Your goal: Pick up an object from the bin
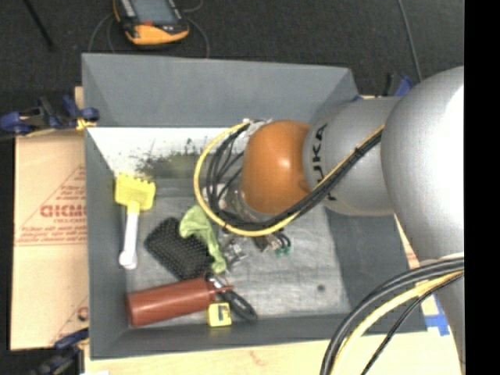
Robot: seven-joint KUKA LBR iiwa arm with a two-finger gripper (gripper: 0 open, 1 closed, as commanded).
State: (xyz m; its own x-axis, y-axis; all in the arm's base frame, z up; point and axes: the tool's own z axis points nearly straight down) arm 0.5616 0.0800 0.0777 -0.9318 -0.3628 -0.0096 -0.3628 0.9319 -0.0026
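Camera view: your gripper (pixel 228 250) sits at the green rag (pixel 195 223) — can't tell if it's clenched — I'd guess grab stage, lift next.

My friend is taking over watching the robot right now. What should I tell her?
Tool: low over the middle of the bin, under the orange cover. I cannot tell if it holds anything.
Nearest things: green rag and black mesh pad, just to its left.
Others: yellow brush at the left wall, red tube along the near wall, small yellow piece at the tube's end.
Done: the arm has reached in.
Left: grasp one thing and lift it out.
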